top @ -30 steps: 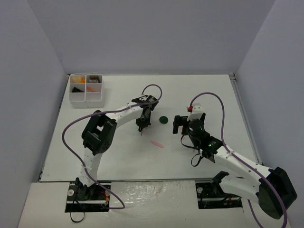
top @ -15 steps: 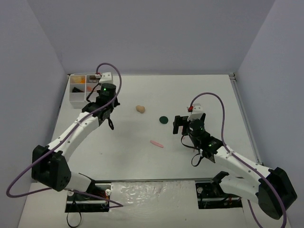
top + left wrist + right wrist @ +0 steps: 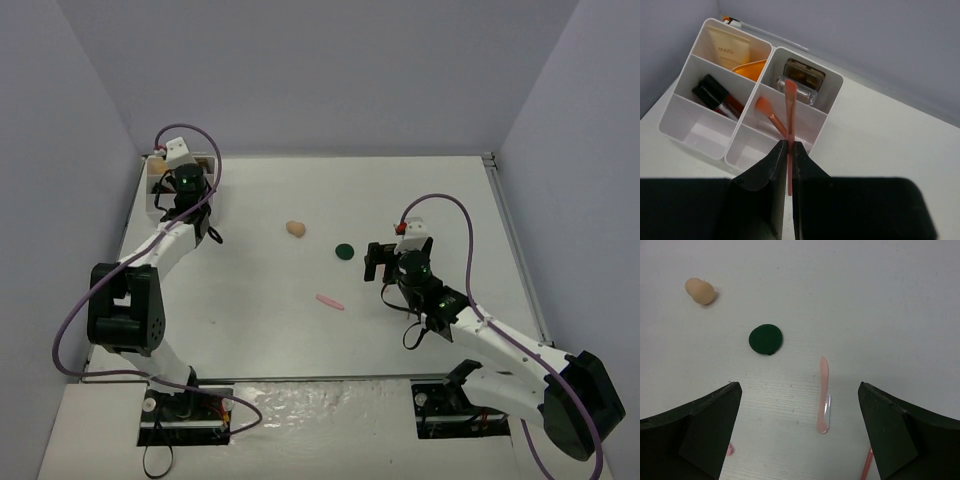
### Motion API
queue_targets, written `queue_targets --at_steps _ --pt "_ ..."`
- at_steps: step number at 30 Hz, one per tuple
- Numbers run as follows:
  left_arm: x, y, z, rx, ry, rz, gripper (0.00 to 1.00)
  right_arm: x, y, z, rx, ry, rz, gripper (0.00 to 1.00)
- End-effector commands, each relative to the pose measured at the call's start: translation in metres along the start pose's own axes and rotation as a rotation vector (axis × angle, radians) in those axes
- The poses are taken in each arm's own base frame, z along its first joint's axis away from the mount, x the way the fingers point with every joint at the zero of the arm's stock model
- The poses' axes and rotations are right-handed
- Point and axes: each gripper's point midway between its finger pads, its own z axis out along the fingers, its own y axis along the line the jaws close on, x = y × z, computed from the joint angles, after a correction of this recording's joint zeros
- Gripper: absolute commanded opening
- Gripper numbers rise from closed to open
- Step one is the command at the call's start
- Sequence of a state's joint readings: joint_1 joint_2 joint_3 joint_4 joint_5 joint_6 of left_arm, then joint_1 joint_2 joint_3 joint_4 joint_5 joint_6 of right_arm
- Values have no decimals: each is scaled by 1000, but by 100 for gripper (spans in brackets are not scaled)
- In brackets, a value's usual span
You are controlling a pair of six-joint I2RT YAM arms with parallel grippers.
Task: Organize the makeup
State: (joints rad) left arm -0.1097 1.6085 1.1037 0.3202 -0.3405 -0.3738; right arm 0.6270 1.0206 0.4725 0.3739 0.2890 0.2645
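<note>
Left gripper (image 3: 788, 150) clamped on stick (image 3: 790, 115) over box (image 3: 832, 82). Right gripper (image 3: 797, 390) fingers wide apart, empty; compact (image 3: 765, 339) at its 11 o'clock.

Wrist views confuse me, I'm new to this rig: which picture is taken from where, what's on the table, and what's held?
Two robot arms sit at a table. The top picture looks down from a fixed camera. The other two come from a camera on each wrist, with that arm's own black fingers at the bottom. The left gripper is shut on a held stick at the white box, which contains makeup. The right gripper is open and empty, over a sponge, a green compact and a loose stick.
</note>
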Motion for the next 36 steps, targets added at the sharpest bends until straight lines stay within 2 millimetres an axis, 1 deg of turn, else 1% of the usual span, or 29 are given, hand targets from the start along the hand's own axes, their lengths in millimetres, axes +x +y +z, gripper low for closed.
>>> queue_targets --at_steps 1,4,8,10,13,16,18,20,22,25,29,31,32,33,35,36 --pt "-83 -17 26 70 -254 -128 0 -25 0 0 9 -80 29 100" --pt "-71 -14 43 72 -247 -146 0 -24 -2 0 18 -81 31 100" --pt "-70 -11 59 91 -294 -197 0 -23 -2 1 19 -76 28 100" --pt "-64 -8 67 81 -298 -202 0 -21 -3 1 22 -73 27 100" --pt "-59 -9 74 90 -307 -211 0 -20 -3 2 25 -70 24 100" --pt "-46 -8 79 91 -294 -204 1 -19 -3 3 27 -64 22 100" --pt "-40 -6 80 93 -289 -200 6 -18 -2 4 26 -61 20 100" --pt "-34 -6 81 95 -274 -193 8 -17 -2 4 26 -58 20 100" --pt "-33 -6 82 105 -267 -190 15 -19 -2 4 26 -63 24 100" --pt "-31 -4 81 104 -261 -188 34 -19 -3 3 27 -66 26 100" --pt "-34 -6 76 113 -248 -178 45 -19 -3 1 30 -62 40 100" --pt "-42 -6 69 118 -254 -171 51 -20 -5 0 52 -39 68 100" --pt "-46 -6 65 117 -253 -168 55 -14 -10 -2 85 -5 73 100" --pt "-52 -5 59 117 -252 -166 57 -19 -13 -3 119 -6 100 100" --pt "-53 -4 51 115 -220 -158 61 -10 -27 -9 202 46 121 99" --pt "-57 -3 42 115 -206 -154 63 -7 -32 -14 227 72 127 99"
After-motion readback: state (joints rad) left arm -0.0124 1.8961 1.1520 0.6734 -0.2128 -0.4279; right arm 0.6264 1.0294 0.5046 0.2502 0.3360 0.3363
